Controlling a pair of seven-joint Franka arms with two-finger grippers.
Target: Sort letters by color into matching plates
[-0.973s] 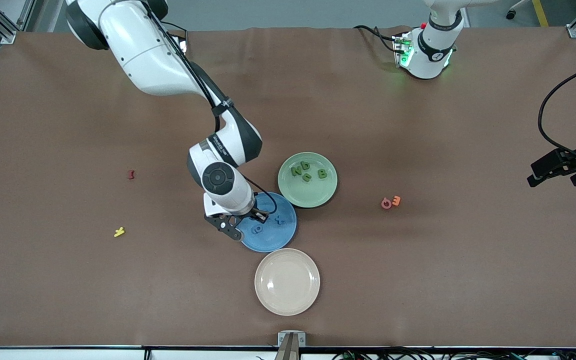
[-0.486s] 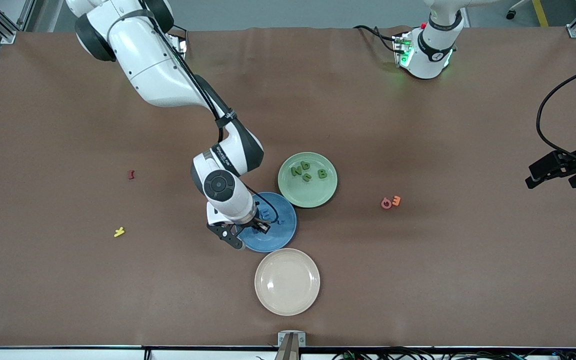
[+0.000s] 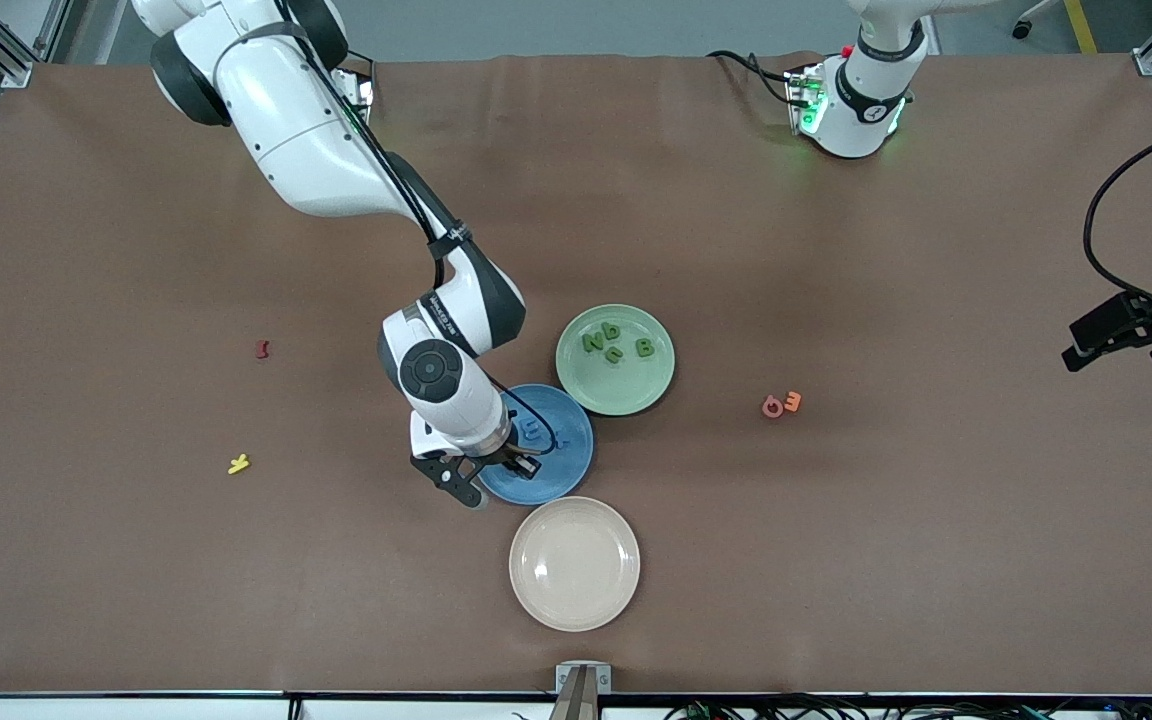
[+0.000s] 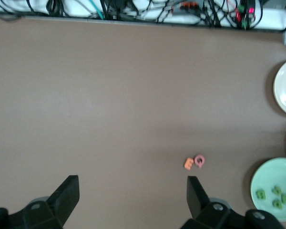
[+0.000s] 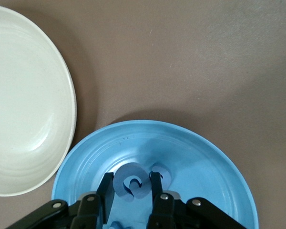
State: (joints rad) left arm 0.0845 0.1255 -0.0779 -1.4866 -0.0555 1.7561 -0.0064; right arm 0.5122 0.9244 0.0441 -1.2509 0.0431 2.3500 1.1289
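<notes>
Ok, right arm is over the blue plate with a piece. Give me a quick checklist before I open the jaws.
1. Piece held: right gripper is shut on a blue letter. Ok.
2. Colour match: the blue letter hangs over the blue plate, not the cream plate. Ok.
3. Landing spot: another blue piece lies in the plate right beside the held one; it may land against it. Cannot tell.
4. Green plate: four green letters in it. Ok.
5. Left gripper: open, waiting over bare table at its own end, away from the plates. Ok.
</notes>
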